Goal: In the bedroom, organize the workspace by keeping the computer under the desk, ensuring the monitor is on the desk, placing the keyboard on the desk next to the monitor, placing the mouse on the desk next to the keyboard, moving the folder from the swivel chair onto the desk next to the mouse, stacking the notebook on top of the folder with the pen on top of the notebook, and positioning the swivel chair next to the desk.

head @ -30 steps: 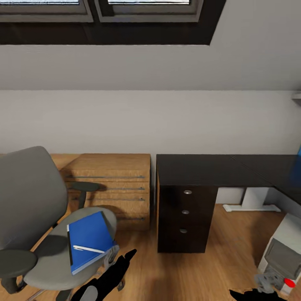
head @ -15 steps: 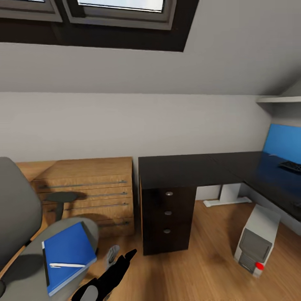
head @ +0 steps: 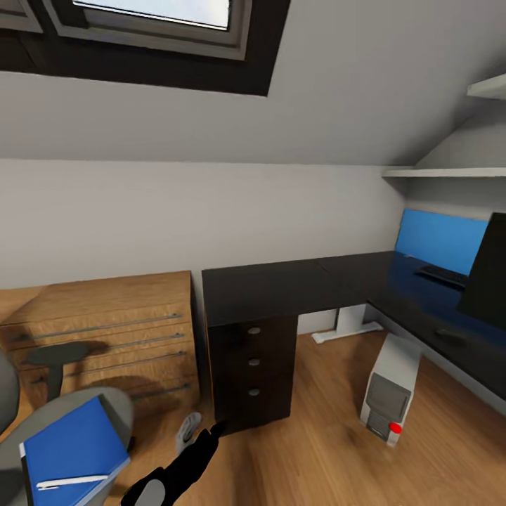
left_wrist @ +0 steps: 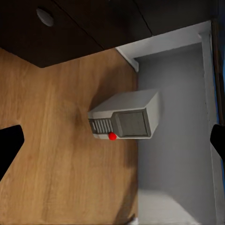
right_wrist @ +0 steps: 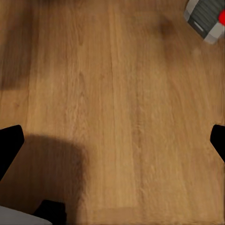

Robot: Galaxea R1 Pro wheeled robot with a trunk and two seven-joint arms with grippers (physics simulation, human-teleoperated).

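The grey swivel chair (head: pixel 42 429) stands at the lower left. On its seat lies the blue folder (head: pixel 70 446) with the pen (head: pixel 67 482) on top; I cannot make out the notebook. The black desk (head: pixel 281 288) runs right to a blue back panel. On it are the keyboard (head: pixel 441 275), the mouse (head: pixel 450 335) and the monitor (head: pixel 488 277), cut by the frame edge. The computer (head: pixel 385 393) stands on the floor under the desk. My left gripper (left_wrist: pixel 112 144) is open and points towards the computer (left_wrist: pixel 126 119). My right gripper (right_wrist: pixel 112 140) is open over bare floor.
A black drawer unit (head: pixel 253 365) holds up the desk's near end, with a low wooden dresser (head: pixel 98 330) beside it against the wall. White shelves (head: pixel 450 171) hang over the desk corner. My left arm (head: pixel 179 467) reaches over open wood floor (head: pixel 309 450).
The camera has swung right, so the whole picture slid left. The chair now sits at the left edge, and the monitor, mouse and keyboard have come into view. Nothing was grasped.
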